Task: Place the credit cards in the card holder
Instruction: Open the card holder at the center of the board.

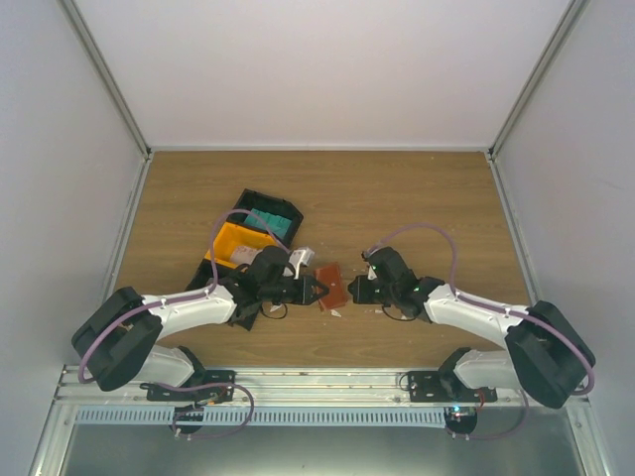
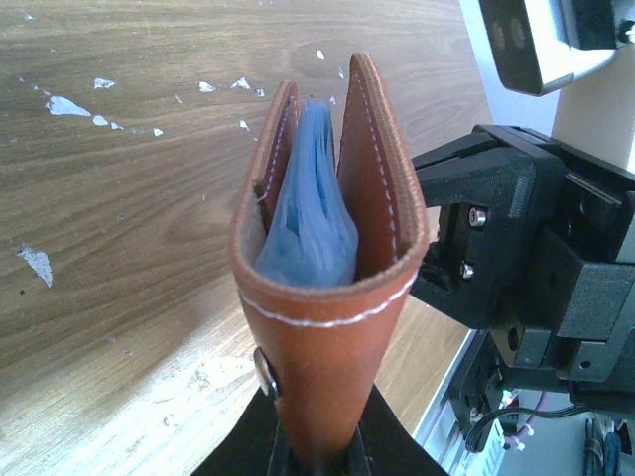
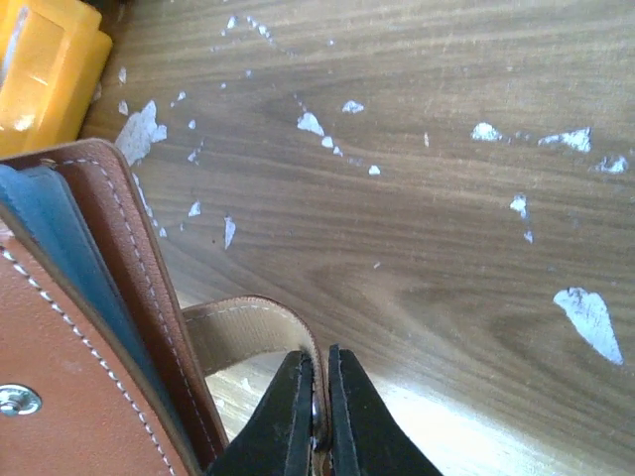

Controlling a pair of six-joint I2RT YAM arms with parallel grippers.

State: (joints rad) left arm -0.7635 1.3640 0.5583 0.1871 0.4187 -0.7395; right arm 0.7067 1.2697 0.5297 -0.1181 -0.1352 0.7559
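The card holder is held up off the table between the two arms, near the middle of the near half of the work surface. It is pinched at its lower, stitched end by the left gripper, whose fingers are pressed in against both leather faces. This leaves the mouth pointing away from the wrist, with the blue lining showing between the two flaps. The right gripper is pressed together on the thin strap that curls out from the holder's side, with the leather tab caught between the two black tips. This double hold appears meant to steady the holder and draw the strap clear so that the pockets can be reached. Seen from the left wrist, the right gripper sits just beside the holder's right flap. Seen from the right wrist, the holder's body lies just left of the closed tips. No card is carried by either gripper. The credit cards that can be made out are teal ones lying in the black bin, beyond the yellow bin and well apart from the holder. No card can be made out in the holder, so the loading itself is judged not yet begun.
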